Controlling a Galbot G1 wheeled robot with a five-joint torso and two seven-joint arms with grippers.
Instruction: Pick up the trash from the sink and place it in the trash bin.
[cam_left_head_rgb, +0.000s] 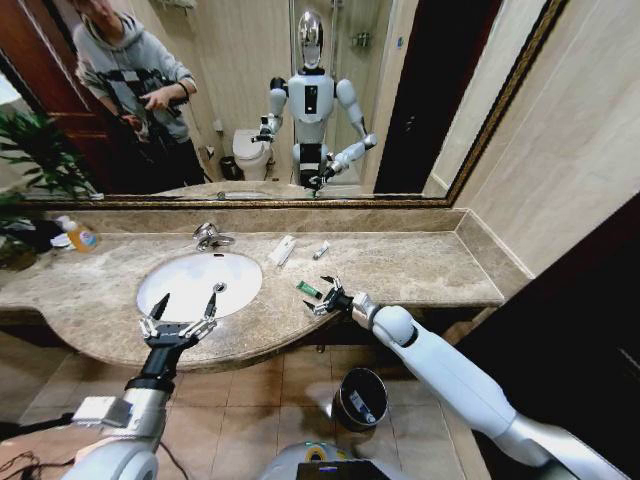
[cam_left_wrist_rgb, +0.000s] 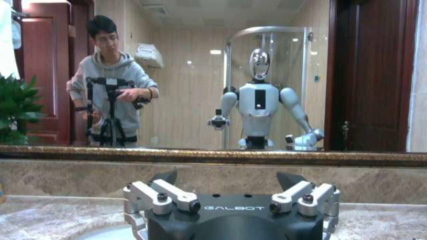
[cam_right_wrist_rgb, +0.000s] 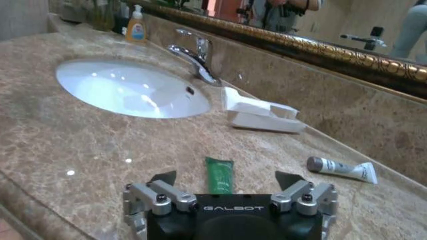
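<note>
Head view: bin (cam_left_head_rgb: 360, 398) with trash inside.

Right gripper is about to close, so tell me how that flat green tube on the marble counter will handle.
The flat green tube probably feels light and soft, so the open right gripper may squash it. Lying flat on the marble counter, it likely won't roll, but offers little height to grip.

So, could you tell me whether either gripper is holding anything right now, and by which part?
Nothing is held. The right gripper is open around the green tube on the counter; the left gripper is open above the sink.
</note>
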